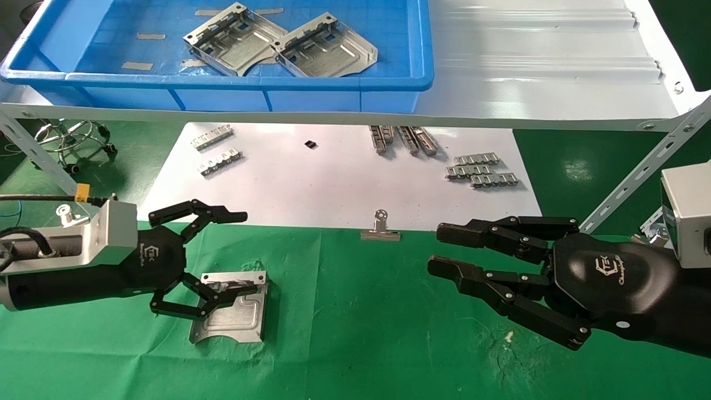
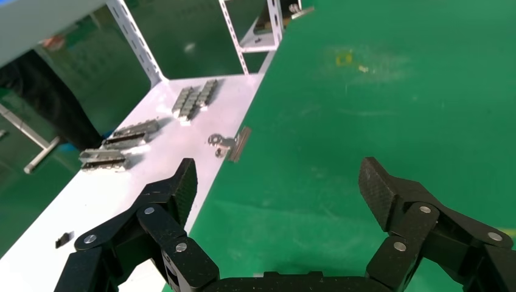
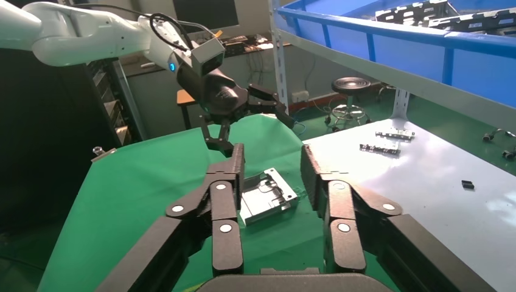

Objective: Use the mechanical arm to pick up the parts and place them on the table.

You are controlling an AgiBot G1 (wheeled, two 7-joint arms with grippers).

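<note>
Part (image 1: 236, 308) lies flat on the green table (image 1: 355, 344), lower left of the head view — beneath the lower fingers of the spread-open left gripper (image 1: 214, 261); right gripper (image 1: 444, 250) hovers open, lower right.

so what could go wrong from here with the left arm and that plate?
1. The left gripper is open directly over the part on the green table, its lower fingers overlapping the rim; moving lower could snag and drag it.
2. Two more parts lie overlapped in the blue bin; grabbing one may shift the other.
3. The right gripper is open over the table, possibly crowding later placements.
</note>
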